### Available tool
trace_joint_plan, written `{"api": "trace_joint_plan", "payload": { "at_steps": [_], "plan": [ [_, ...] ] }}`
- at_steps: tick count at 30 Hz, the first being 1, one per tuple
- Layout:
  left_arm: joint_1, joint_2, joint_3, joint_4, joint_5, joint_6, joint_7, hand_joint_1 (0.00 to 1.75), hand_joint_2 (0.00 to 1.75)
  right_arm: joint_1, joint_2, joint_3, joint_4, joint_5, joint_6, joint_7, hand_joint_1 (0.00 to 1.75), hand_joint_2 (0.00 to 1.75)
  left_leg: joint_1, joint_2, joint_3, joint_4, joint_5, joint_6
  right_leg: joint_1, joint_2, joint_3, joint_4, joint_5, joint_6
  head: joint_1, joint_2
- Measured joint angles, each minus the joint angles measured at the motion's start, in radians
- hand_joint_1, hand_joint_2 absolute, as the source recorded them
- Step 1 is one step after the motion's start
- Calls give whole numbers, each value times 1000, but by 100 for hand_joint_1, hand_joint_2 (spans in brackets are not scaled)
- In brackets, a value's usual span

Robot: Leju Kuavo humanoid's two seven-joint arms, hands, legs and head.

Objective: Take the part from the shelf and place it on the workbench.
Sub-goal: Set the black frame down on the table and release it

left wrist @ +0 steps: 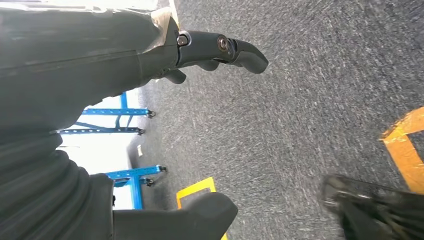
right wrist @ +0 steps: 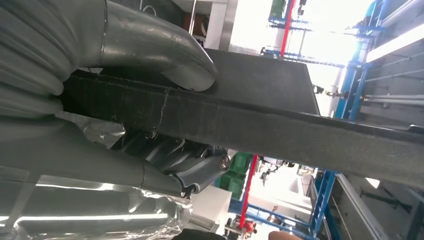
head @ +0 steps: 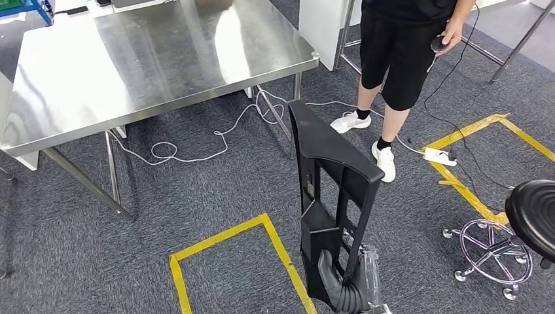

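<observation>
The right hand (head: 353, 284) is gripping the bottom of the tall black part (head: 334, 196), holding it up over the floor. The left hand (left wrist: 150, 65) is hanging with fingers apart, holding nothing. It looks like the carrying step; next, lift the part onto the shiny tabletop (head: 157, 59).

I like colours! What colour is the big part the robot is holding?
Black. The part in the right hand shows best in the head view.
</observation>
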Motion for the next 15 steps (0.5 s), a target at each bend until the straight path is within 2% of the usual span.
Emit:
{"api": "trace_joint_plan", "payload": {
  "at_steps": [1,3,4,5,7,9,10,11,13,14,15],
  "plan": [
    [0,0,0,0,-1,0,0,0,175,0,0,0,0,0,-1,0,175,175,1,0,-2,-30,24,0,0,2,9,0,-7,2,0,0],
    [0,0,0,0,-2,0,1,0,175,1,-1,0,0,-1,-2,-1,175,175,2,2,32,-152,116,7,1,4,29,-1,-24,8,-1,0],
    [-1,1,0,0,-2,-1,0,0,175,1,-1,0,0,-1,-2,-2,175,175,-1,2,51,-202,137,13,3,6,36,-1,-32,14,-1,0],
    [-1,1,0,0,-2,-1,0,0,175,1,-1,0,1,-1,-3,-2,175,175,-5,3,66,-234,144,19,4,7,41,-3,-40,20,-1,0],
    [-2,1,0,-1,-2,-1,0,0,175,1,-2,0,2,-1,-3,-3,175,175,-11,1,81,-248,127,35,10,9,58,5,-44,38,-2,0],
    [-3,1,0,-1,-3,-1,1,0,175,1,-2,1,2,-1,-4,-4,175,175,-10,0,109,-261,141,51,12,7,65,34,-49,53,-3,0],
    [-5,2,0,-1,-3,0,1,0,175,0,-3,1,2,-1,-6,-4,175,175,-8,1,122,-263,144,57,13,4,50,66,-57,55,-2,0],
    [-7,2,0,-1,-3,0,1,0,175,-2,-3,2,2,-1,-7,-5,175,175,-6,2,131,-264,144,60,12,2,22,115,-71,54,0,0],
    [-9,3,0,-1,-4,4,0,0,175,-3,-4,3,2,0,-12,-5,175,175,-8,1,136,-263,137,64,12,0,-61,237,-116,48,4,0],
    [-8,3,0,-1,-4,8,0,0,175,-3,-6,4,3,0,-14,-6,175,175,-9,-2,138,-263,132,65,11,0,-99,278,-137,48,5,0],
    [-8,2,0,-1,-3,13,0,0,175,-2,-7,5,3,0,-15,-6,175,175,-10,-7,143,-263,126,66,12,0,-122,289,-144,50,5,0]
  ]
}}
